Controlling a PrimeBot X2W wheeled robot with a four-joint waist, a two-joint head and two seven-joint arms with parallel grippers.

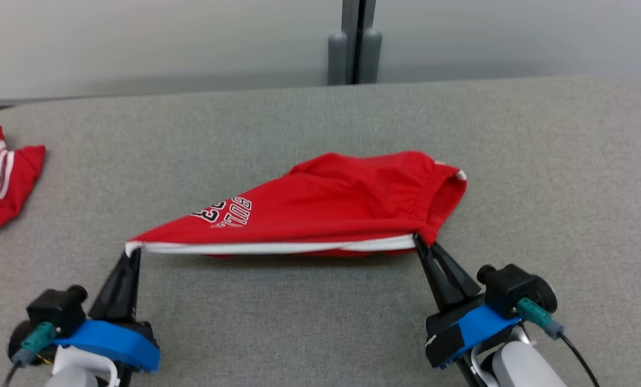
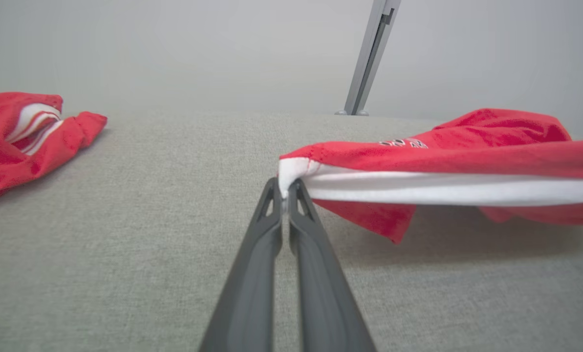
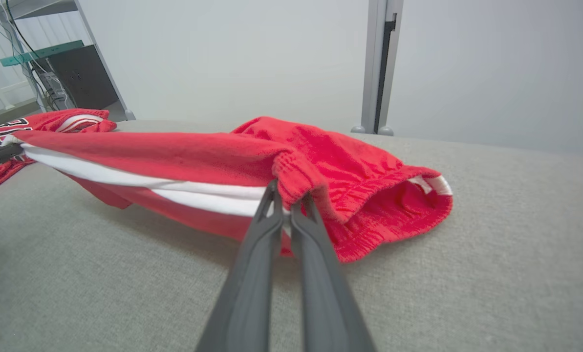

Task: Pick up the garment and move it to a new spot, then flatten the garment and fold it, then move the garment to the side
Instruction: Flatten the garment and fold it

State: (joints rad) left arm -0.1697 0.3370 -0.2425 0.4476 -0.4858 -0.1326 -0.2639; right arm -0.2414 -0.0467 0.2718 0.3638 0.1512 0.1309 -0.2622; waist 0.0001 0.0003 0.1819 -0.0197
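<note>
The garment (image 1: pixel 325 209), seemingly soft, light shorts at the middle of the table (image 1: pixel 556 161), hung between the left gripper (image 1: pixel 133 251) pinched shut on its eight-o'clock hem corner and the right gripper (image 1: pixel 420 241) clamped on its four-o'clock waistband

The red basketball shorts (image 1: pixel 331 207) lie mid-way across the grey fabric tabletop (image 1: pixel 320 322), stretched sideways. The white side stripe (image 1: pixel 277 248) runs taut and lifted along the near edge. The elastic waistband (image 1: pixel 445 196) gapes at the right, the lettering (image 1: pixel 224 212) sits near the left hem, and the far side rests crumpled.
</note>
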